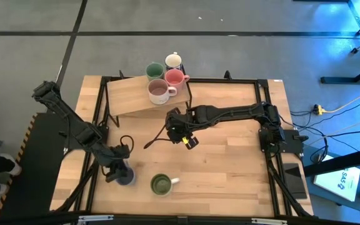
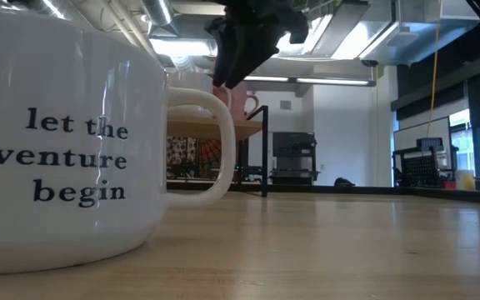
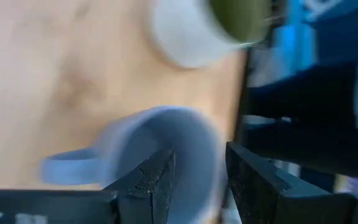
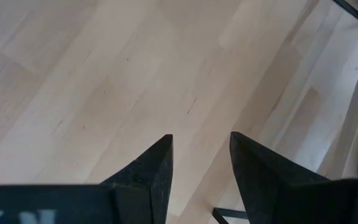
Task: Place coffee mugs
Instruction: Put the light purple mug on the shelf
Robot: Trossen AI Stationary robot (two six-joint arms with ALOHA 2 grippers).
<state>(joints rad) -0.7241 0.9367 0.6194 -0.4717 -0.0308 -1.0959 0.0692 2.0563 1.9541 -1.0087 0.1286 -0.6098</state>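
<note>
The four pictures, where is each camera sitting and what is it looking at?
High view: above, looking down; both arms, left gripper at the lavender-blue mug, right gripper empty.
Low view: at table height, facing the room; the green mug fills it.
Left wrist view: its fingers straddle that lavender-blue mug's rim.
Right wrist view: fingers over bare table.
Shared: high and left wrist both show both mugs.

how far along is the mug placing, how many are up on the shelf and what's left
Four mugs stand on the raised wooden shelf: the teal-green mug, pale mug, pink mug and the mug with brown inside. In hand: the left gripper grips the lavender-blue mug by its rim. Left: the green mug with white handle on the table. The right gripper hovers open and empty.
</note>
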